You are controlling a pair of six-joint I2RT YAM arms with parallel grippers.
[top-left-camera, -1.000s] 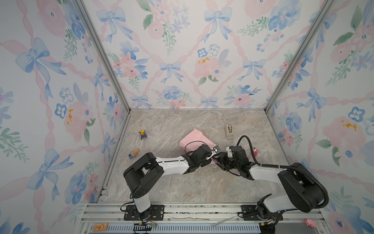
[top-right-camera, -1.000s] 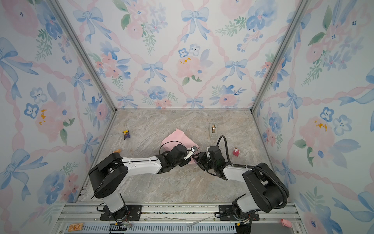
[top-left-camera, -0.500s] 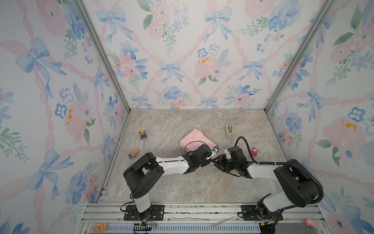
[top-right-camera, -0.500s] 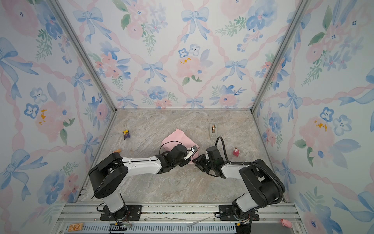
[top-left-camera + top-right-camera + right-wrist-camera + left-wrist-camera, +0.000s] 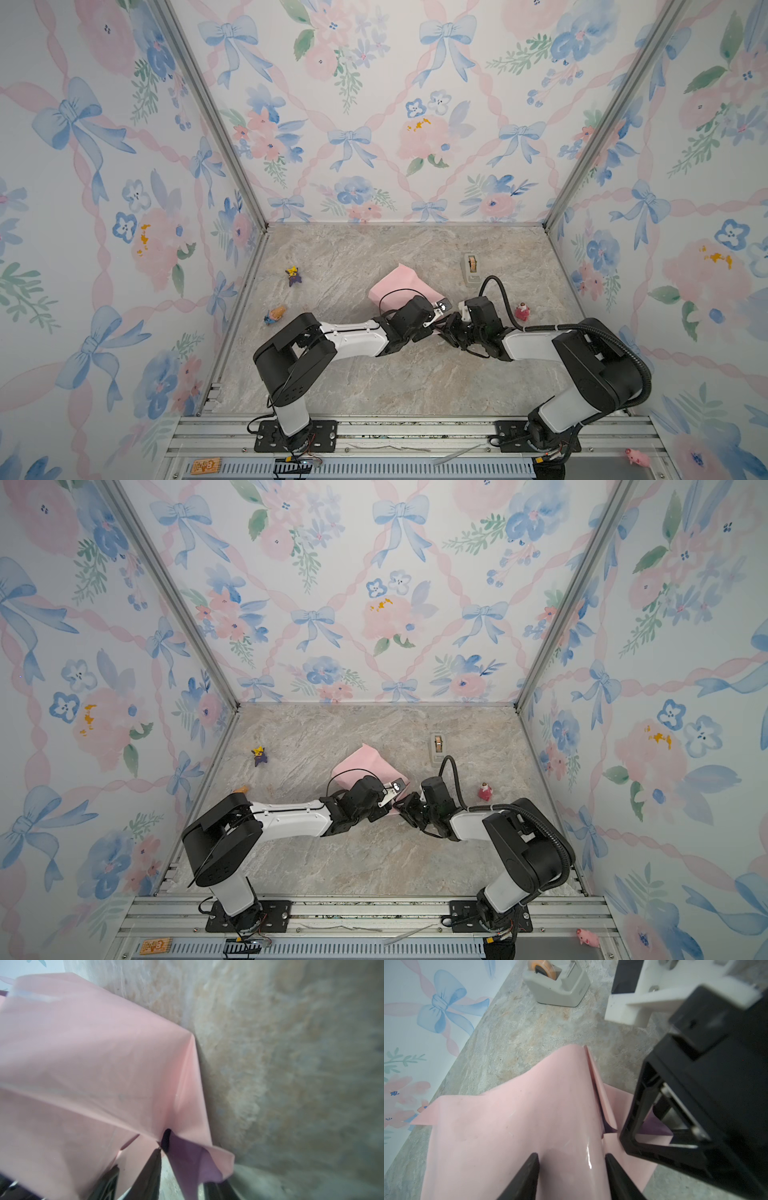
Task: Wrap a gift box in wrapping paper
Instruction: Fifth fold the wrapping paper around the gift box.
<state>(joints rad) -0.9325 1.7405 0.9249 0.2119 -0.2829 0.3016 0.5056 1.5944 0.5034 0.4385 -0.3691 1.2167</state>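
So, the wrapping paper (image 5: 400,286), a big thin creased sheet that's pale pink on the outside and lilac-purple underneath, is found draped over a boxy hump about mid-desk, slightly toward the back edge, and it's caught in both top views. The small navy gift box itself can't be made out, only the blocky shape under the sheet. The left gripper (image 5: 572,1157) is set down on top of that hump with its black fingers (image 5: 527,1176) held apart. A glossy stretch of pink paper is left lying between them, and the box under it is gripped. The right gripper (image 5: 185,1167) is parked just beside it on the side nearer the right edge. Its jaws are spread as well, and a loose corner flap (image 5: 193,1163) with the purple side showing is hung between them. A sliver of the marble-patterned desk (image 5: 374,386) can be seen between one finger and the flap, so no clamp is shown there. A grey-beige plastic tape dispenser (image 5: 471,270) is stood upright toward the back right, clear of the paper. A small purple-and-yellow toy figure (image 5: 293,276) and an orange-and-blue toy (image 5: 275,314) are left near the left edge. A small red toy figure (image 5: 522,311) is sat close to the right arm, toward the right edge.
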